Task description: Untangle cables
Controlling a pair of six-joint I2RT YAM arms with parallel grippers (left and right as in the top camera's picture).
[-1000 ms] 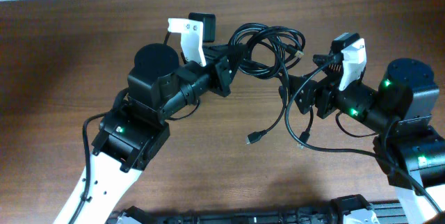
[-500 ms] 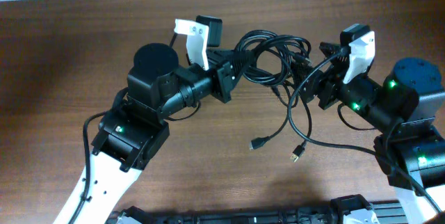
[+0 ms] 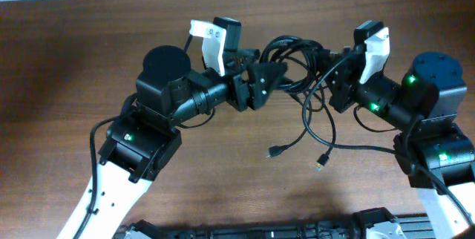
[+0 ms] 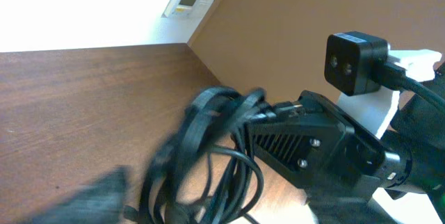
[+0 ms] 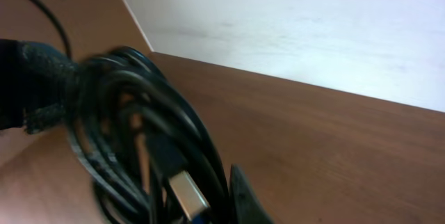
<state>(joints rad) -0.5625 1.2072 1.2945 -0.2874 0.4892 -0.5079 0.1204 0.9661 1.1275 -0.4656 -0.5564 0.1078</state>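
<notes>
**Cables between two grippers**

The left gripper [image 3: 269,79] is spread around the cables [image 3: 297,52]. The right gripper [image 3: 332,64] is pressed shut on the same coil. Two plug ends [image 3: 273,151] are trailed below it over the wooden table [image 3: 74,46].

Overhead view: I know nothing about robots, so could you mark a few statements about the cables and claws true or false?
1. The cables are bunched between the two arms. True.
2. The right claw is shut on the cables. True.
3. The left claw is clamped on the bundle. False: its jaws stand open.
4. Every cable end is tucked into the bundle. False: a dark plug and a gold plug trail loose over the table.
5. The table is white. False: it is brown wood.
</notes>
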